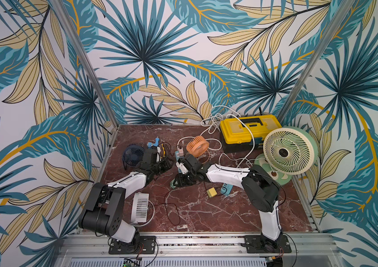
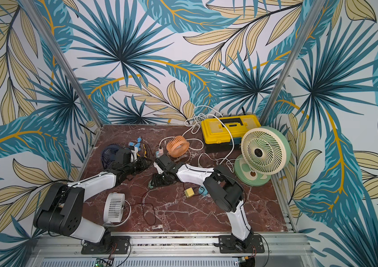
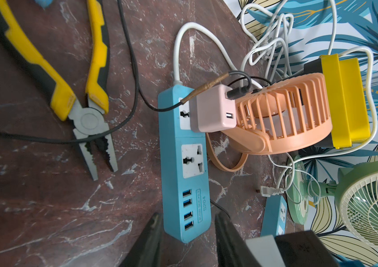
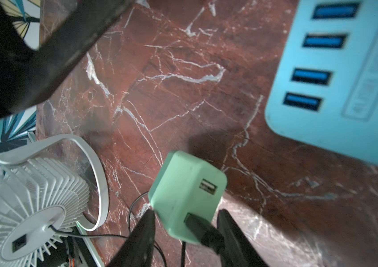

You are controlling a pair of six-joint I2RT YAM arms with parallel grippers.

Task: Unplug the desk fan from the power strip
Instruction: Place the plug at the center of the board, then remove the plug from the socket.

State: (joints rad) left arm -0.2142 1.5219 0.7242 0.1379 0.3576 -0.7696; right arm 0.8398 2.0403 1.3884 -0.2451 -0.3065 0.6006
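Between the fingers of the right pincer [image 4: 187,211] sits the mint adapter [image 4: 185,194], clear of the power strip [image 4: 345,81] and low over the worktop [image 4: 183,81]. The fingers flank it closely, but whether they pinch it cannot be told. Its thin black cable [image 4: 95,235] runs to the white desk fan [image 4: 28,196], standing near by. The left pincer [image 3: 188,215] straddles the strip's tapered end, close to both sides; contact cannot be made out. The unplugging looks done, and release is judged the step in hand: part the fingers wide, then withdraw straight back so neither snags the cable, with the strip braced meanwhile. Adapter: matt rounded cube. Strip: smooth sky-blue bar with white sockets and four blue ports. Fan: ribbed white grille on a hoop stand. Worktop: veined red-brown marble pattern.
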